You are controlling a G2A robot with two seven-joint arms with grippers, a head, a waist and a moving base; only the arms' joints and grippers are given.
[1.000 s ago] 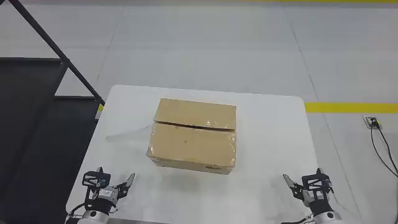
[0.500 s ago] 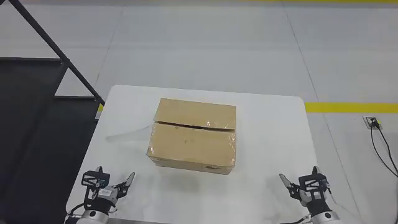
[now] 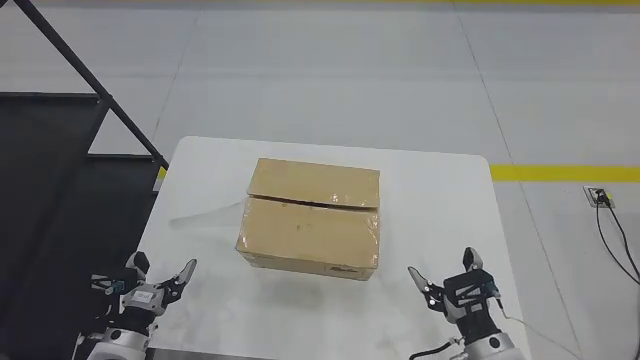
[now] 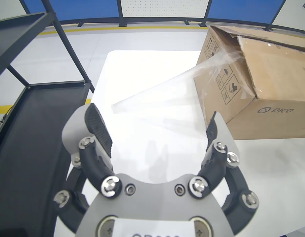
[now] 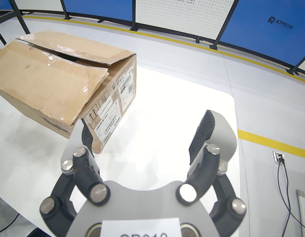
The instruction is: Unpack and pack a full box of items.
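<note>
At the centre of the white table (image 3: 440, 220) sits the cardboard box (image 3: 312, 218), flaps down, its long axis running from 9 to 3 o'clock. From my left gripper (image 3: 162, 266) it lies between 2 and 3 o'clock, from my right gripper (image 3: 440, 268) at about 10. Both are spread wide and hold nothing, and the right seems slightly nearer. At 9 o'clock stands a black rack (image 3: 60, 210), with grey floor (image 3: 330, 60) around.

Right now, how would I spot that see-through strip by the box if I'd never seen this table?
Find the white table with one cardboard box on it. From the box's end facing the black rack, a clear tape strip trails over the tabletop: glossy and see-through, unlike the brown card.
</note>
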